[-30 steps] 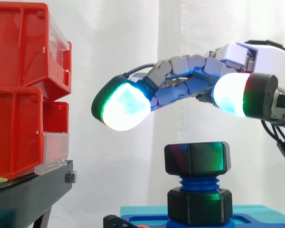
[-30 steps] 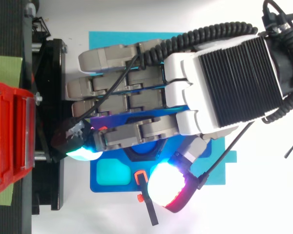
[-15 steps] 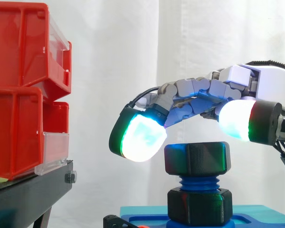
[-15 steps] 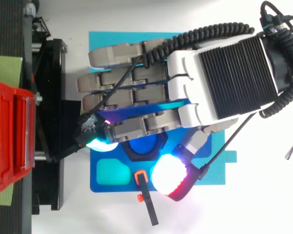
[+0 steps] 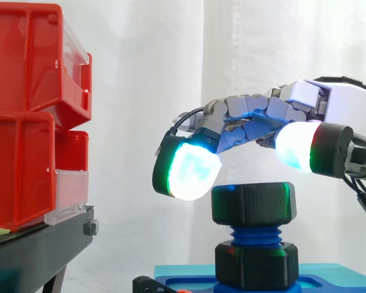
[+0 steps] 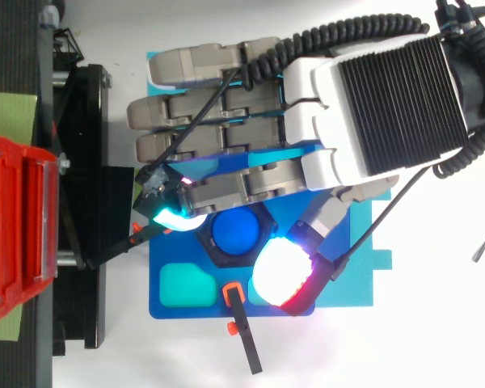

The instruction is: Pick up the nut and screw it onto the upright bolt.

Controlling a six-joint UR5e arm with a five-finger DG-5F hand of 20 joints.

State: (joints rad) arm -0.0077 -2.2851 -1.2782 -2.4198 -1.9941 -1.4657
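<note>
Lowered since a second ago, robot hand hangs just above the black nut, fingers loosely bent and spread wide, gripping nothing. Glowing pads flank the nut's top edge; can't tell if they touch it. Nut sits at the top of the upright blue bolt, above a second black nut on the blue base.

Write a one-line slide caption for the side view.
Open hand poised over the top black nut on the blue bolt, a second nut beneath it, red bins at left.
</note>
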